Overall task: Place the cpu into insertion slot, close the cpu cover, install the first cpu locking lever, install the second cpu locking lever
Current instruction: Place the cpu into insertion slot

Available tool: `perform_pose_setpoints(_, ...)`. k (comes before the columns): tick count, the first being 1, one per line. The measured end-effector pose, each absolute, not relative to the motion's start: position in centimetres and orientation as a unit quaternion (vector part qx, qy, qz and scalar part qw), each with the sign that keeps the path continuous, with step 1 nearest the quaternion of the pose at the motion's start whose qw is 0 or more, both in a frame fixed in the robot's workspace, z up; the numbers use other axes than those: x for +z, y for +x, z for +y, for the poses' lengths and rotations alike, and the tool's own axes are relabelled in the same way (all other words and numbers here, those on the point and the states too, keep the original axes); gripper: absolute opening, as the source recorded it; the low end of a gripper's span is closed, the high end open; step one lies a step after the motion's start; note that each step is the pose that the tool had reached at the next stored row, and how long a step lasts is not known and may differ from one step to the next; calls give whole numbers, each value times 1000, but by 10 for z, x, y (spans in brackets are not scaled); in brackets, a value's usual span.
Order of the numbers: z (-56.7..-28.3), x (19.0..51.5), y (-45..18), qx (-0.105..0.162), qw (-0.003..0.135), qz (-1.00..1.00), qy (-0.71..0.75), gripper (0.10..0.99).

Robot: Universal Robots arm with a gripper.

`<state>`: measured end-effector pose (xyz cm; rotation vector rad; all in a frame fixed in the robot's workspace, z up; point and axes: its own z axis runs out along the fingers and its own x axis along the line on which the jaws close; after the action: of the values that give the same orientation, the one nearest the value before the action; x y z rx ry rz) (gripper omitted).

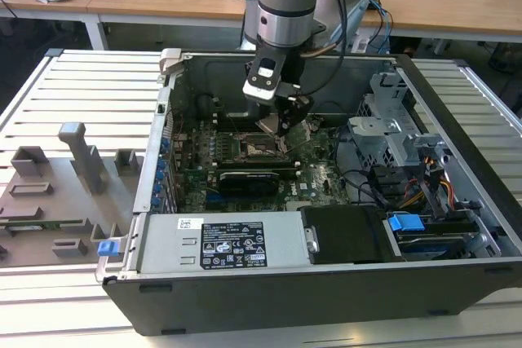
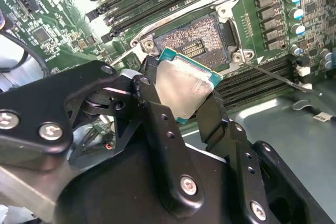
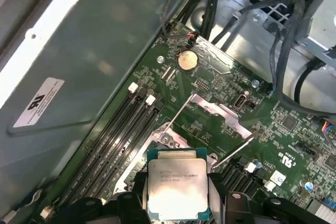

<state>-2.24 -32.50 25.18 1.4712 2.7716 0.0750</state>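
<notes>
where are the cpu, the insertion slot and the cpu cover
cpu (image 3: 177,187), first wrist view, middle of its metal top
insertion slot (image 2: 191,39), second wrist view, its bare pin field
cpu cover (image 3: 216,112), first wrist view, bar of its silvery frame

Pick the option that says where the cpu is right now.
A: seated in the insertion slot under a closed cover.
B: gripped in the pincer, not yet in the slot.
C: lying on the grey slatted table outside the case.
B: in the second wrist view the cpu is clamped between the fingers of the pincer, while the insertion slot lies bare with its contacts showing.
</notes>
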Motion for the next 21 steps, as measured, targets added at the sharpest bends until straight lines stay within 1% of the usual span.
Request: perform_pose_setpoints(21,-325,251,-22,23,4,831,556,541)
